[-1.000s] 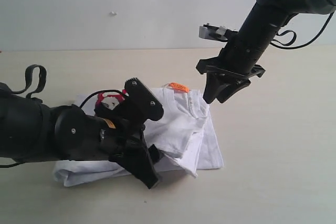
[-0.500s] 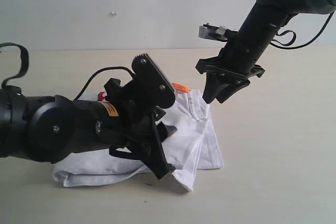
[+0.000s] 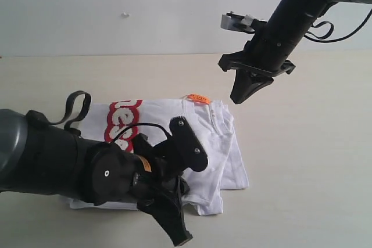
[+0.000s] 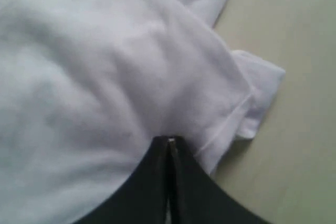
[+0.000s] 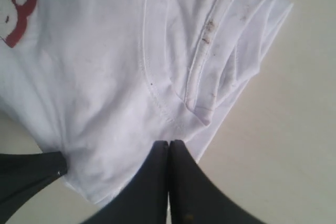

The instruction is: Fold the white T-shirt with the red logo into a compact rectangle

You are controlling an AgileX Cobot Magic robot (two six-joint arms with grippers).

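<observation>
Lying half folded on the table [image 3: 302,161], the shirt [image 3: 203,137] could flop open, since the left gripper [image 3: 179,236] above it and the right gripper [image 3: 237,98] up high are both closed, holding nothing.

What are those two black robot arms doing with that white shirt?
They are folding a white T-shirt on a table. The shirt lies partly folded, with part of its red logo showing. The left hand is down low over the cloth at the shirt's near edge, with its fingers shut. The right hand hovers in the air above the collar end, shut and holding nothing.
</observation>
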